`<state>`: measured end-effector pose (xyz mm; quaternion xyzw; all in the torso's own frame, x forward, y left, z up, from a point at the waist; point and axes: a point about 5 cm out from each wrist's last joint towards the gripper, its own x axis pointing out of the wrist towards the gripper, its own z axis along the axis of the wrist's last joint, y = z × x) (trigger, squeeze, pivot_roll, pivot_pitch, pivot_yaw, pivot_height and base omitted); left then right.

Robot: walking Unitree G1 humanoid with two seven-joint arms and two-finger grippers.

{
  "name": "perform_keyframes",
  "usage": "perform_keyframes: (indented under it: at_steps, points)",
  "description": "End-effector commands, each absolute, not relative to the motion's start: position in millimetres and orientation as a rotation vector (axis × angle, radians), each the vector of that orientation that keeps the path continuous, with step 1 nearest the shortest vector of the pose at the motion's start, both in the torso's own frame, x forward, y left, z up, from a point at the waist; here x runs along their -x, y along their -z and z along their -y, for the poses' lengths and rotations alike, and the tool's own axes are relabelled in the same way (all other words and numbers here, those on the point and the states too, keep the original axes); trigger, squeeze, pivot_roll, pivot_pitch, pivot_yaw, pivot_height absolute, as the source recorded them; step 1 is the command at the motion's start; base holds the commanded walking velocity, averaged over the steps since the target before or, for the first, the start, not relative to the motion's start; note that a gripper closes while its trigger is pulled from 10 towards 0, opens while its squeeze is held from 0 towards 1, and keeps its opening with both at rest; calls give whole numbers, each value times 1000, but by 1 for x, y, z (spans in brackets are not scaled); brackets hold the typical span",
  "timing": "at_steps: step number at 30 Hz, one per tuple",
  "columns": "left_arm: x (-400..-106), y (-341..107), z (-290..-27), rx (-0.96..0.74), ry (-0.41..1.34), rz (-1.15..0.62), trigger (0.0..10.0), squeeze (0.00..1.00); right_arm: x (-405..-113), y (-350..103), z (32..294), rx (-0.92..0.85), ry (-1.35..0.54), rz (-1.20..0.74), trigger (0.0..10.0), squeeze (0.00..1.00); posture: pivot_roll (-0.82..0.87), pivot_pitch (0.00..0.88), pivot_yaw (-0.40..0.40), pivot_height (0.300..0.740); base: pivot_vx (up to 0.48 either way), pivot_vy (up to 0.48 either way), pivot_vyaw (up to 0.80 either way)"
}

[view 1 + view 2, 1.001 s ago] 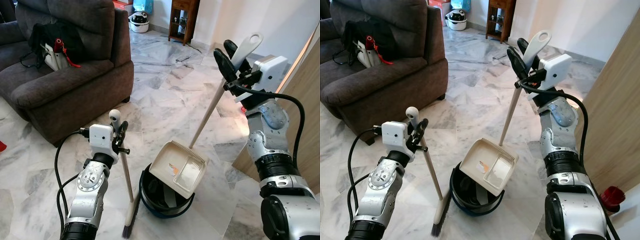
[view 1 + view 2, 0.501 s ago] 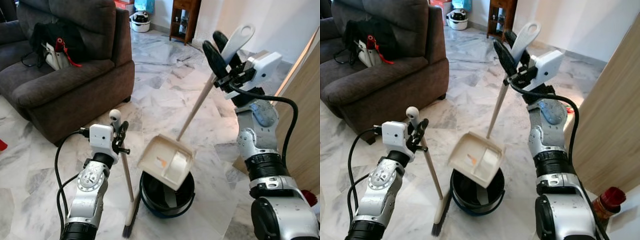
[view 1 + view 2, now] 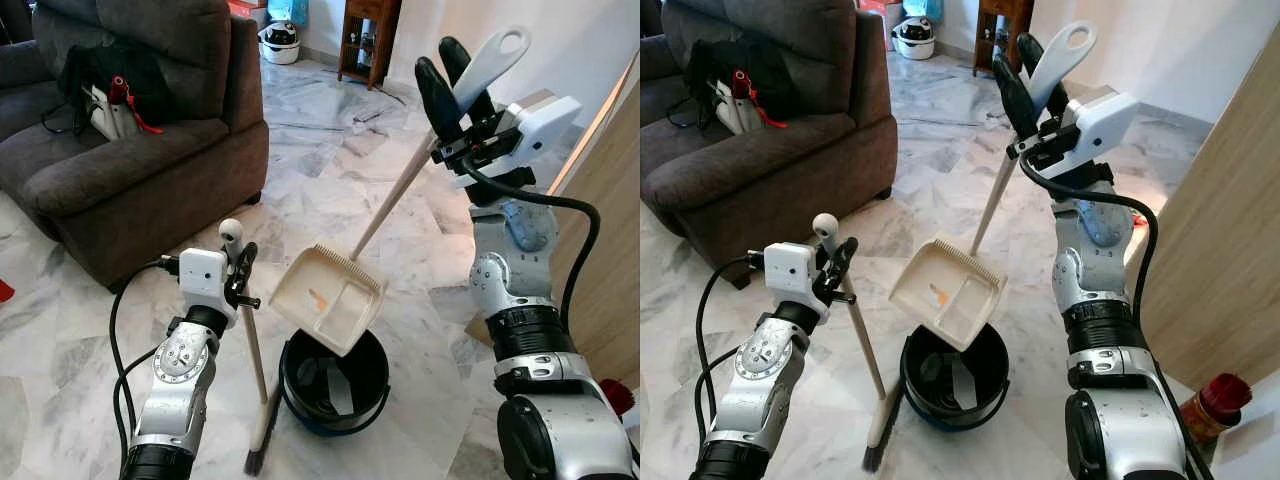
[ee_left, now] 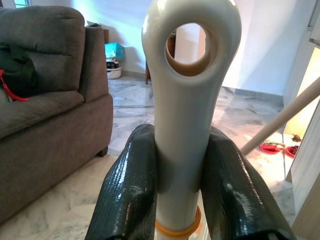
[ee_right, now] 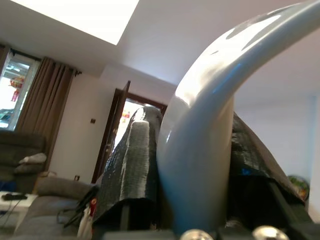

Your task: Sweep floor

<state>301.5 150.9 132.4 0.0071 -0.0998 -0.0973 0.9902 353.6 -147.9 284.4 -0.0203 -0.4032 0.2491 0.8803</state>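
My right gripper is shut on the pale handle of a long-handled cream dustpan. The pan hangs tilted just above a black bin on the marble floor, with a small orange scrap lying in it. My left gripper is shut on the top of a broom handle. The broom stands nearly upright, and its dark bristles touch the floor left of the bin.
A dark brown sofa with a black bag on it stands at the left. A wooden panel rises at the right, with a red-lidded jar at its foot. A small wooden cabinet and a white appliance stand far back.
My right arm has raised the dustpan a little above the bin. The broom and left arm have not moved.
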Motion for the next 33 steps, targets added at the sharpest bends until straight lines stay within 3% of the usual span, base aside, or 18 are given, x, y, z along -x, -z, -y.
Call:
perform_keyframes:
  at_steps: [1,33]
  points:
    - [-302,-146,-148,-3,211,265,10000,0,-345,-311,147,79,-512,973,10000,0,134,0,-34,740,0,0,0]
    - [-302,-145,-148,-5,212,259,10000,0,-343,-312,144,115,-507,988,10000,0,134,0,-37,740,0,0,0]
